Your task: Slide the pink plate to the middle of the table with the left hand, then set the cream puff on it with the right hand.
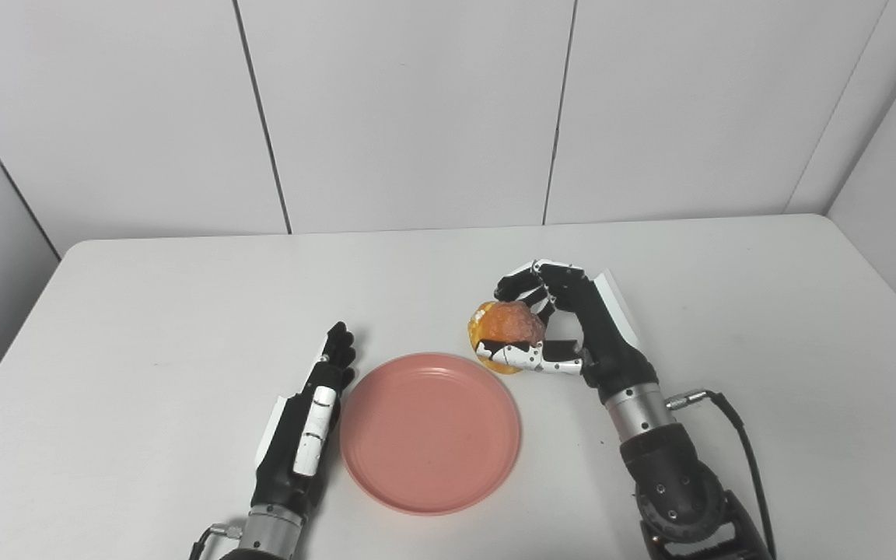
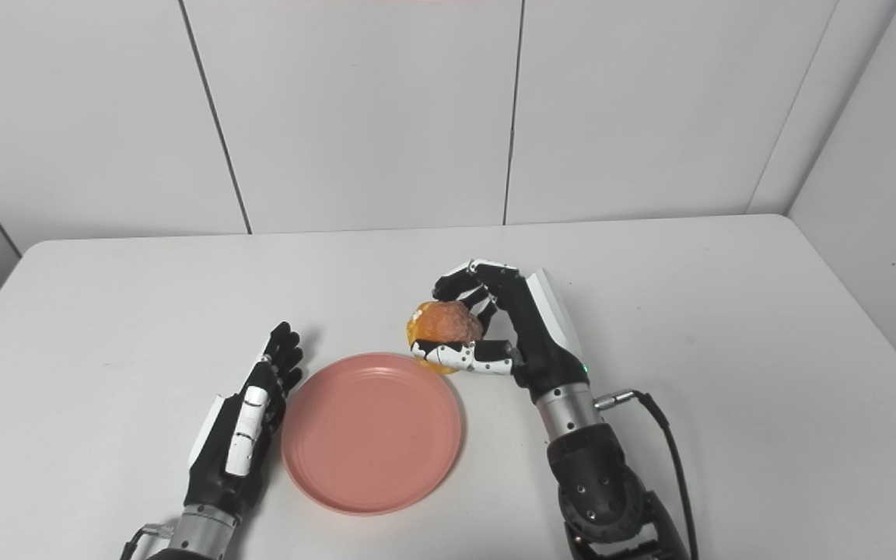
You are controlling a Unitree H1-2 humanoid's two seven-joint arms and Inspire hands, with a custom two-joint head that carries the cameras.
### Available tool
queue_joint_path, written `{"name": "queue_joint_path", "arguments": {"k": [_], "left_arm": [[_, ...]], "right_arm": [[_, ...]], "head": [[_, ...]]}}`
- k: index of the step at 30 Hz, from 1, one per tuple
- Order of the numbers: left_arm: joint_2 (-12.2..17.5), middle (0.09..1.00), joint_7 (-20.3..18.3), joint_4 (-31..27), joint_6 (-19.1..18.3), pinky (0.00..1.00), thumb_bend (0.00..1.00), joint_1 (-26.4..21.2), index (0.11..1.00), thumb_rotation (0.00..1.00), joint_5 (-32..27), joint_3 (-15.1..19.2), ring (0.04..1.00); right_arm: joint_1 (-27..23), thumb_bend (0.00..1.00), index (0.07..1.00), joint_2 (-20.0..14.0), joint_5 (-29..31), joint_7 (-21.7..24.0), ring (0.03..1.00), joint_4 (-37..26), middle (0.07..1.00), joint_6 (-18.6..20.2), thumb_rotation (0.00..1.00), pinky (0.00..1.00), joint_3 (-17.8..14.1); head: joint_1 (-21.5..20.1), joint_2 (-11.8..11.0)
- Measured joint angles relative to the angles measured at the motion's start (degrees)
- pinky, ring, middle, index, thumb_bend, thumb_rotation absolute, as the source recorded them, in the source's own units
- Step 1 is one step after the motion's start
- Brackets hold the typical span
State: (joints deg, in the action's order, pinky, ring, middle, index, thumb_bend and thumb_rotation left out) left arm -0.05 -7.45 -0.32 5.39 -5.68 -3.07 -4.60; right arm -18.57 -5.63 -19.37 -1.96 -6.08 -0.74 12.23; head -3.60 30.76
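The pink plate (image 1: 429, 432) lies empty on the white table (image 1: 145, 327), near the front middle. My left hand (image 1: 308, 420) rests flat beside the plate's left rim, fingers straight and together, holding nothing. My right hand (image 1: 565, 327) is shut on the orange-brown cream puff (image 1: 504, 327), fingers round its far side and thumb along its near side. The puff is held just beyond the plate's upper right rim, slightly above the table. In the right eye view the puff (image 2: 445, 325) sits at the plate's (image 2: 372, 432) far right edge.
A black cable (image 1: 736, 435) runs from my right wrist across the table at the right. White wall panels (image 1: 417, 117) stand behind the table's far edge.
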Motion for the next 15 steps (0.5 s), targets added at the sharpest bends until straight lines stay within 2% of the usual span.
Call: {"name": "queue_joint_path", "arguments": {"k": [6, 7, 8, 11, 13, 15], "left_arm": [[-0.2, 1.0, 0.1, 0.0, 0.0, 1.0, 0.57, 0.0, 1.0, 1.0, 0.0, -0.1, 1.0], [-0.3, 1.0, 0.1, -0.1, 0.0, 1.0, 0.57, 0.1, 1.0, 1.0, 0.0, -0.1, 1.0], [-0.3, 1.0, 0.2, -0.2, 0.0, 1.0, 0.57, 0.2, 1.0, 1.0, 0.0, -0.1, 1.0], [-0.4, 1.0, 0.2, -0.2, -0.1, 1.0, 0.57, 0.2, 1.0, 1.0, 0.0, -0.2, 1.0], [-0.4, 1.0, 0.2, -0.2, 0.0, 1.0, 0.57, 0.3, 1.0, 1.0, 0.0, -0.1, 1.0], [-0.5, 1.0, 0.3, -0.2, 0.0, 1.0, 0.57, 0.3, 1.0, 1.0, 0.0, -0.1, 1.0]], "right_arm": [[0.8, 0.51, 0.463, 1.3, -2.0, -0.2, 0.448, 3.8, 0.527, -4.8, 0.0, 0.29, 2.4], [0.9, 0.51, 0.462, 1.5, -2.4, -0.3, 0.449, 4.1, 0.527, -5.4, 0.0, 0.3, 2.6], [1.0, 0.51, 0.469, 1.6, -2.7, -0.4, 0.432, 4.5, 0.542, -6.1, 0.0, 0.36, 2.9], [1.6, 0.51, 0.466, 2.0, -3.2, -0.8, 0.443, 6.4, 0.541, -8.7, 0.0, 0.41, 3.4], [1.7, 0.51, 0.464, 2.2, -3.2, -1.2, 0.444, 8.6, 0.534, -11.1, 0.0, 0.36, 3.9], [1.7, 0.51, 0.471, 2.3, -3.1, -1.2, 0.432, 10.6, 0.539, -12.8, 0.0, 0.35, 3.9]], "head": [[-0.7, 0.3], [-0.7, 0.3], [-0.7, 0.3], [-0.4, 0.5], [-0.3, 0.7], [-0.2, 0.6]]}}
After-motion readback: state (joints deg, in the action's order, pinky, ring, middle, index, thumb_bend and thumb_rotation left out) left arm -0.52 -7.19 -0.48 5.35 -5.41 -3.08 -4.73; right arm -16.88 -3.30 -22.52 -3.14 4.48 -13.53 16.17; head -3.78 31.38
